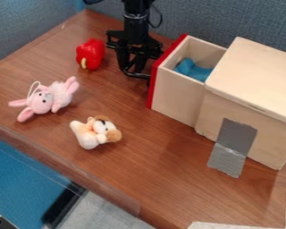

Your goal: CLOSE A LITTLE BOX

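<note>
The black gripper (136,71) hangs low over the table at top centre, just left of the drawer's red front panel (164,67). Whether it touches the panel I cannot tell. That panel belongs to a small wooden drawer (181,101), which stands out from the left side of the pale wooden box (258,76). A blue object (195,70) lies inside the drawer, partly hidden by its near wall.
A red toy pepper (90,54) lies left of the gripper. Farther left is a pink plush bunny (47,99), and a white and brown plush dog (95,132) lies nearer the front edge. Grey tape (233,143) runs from the box onto the wooden table (163,174).
</note>
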Robot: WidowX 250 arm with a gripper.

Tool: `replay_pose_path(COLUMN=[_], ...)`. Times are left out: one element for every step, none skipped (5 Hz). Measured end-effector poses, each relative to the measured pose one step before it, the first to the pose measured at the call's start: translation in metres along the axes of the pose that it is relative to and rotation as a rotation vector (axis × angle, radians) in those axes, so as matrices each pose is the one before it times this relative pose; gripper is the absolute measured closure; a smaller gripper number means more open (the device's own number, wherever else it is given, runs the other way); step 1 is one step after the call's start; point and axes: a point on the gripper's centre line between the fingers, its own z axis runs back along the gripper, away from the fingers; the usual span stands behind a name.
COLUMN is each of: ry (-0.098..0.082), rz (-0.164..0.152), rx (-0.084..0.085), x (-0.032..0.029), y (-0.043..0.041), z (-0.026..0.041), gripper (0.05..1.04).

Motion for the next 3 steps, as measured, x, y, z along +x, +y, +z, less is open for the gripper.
replay_pose_path(ry=[0.0033,0.0051,0.0017], rz=[-0.0116,-0.0223,-0.0607], rx=[-0.0032,-0.012,-0.0144], x=[-0.00354,-0.00323,-0.00068], y=[-0.00407,-0.00919,-0.01989], z=[-0.00282,-0.00038,-0.00134], gripper=[0.906,0.935,0.938])
